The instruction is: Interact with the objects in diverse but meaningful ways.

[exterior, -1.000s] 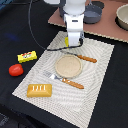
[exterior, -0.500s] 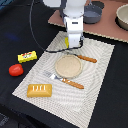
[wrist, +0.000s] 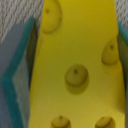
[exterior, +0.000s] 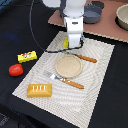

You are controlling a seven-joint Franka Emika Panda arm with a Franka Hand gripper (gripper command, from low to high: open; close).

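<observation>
A yellow cheese wedge with round holes fills the wrist view, with teal fingers pressed against both of its sides. In the exterior view my gripper is down on the far edge of the striped placemat, shut on the cheese wedge, of which only a yellow sliver shows. The red tomato and the yellow red-marked packet lie on the dark table at the exterior view's left. The bread loaf rests on the mat's near corner. The blue-grey pot stands behind the arm.
A tan plate sits mid-mat, just in front of the gripper. An orange-handled fork lies in front of it and a knife beside it. A beige bowl stands on the brown board at the far right.
</observation>
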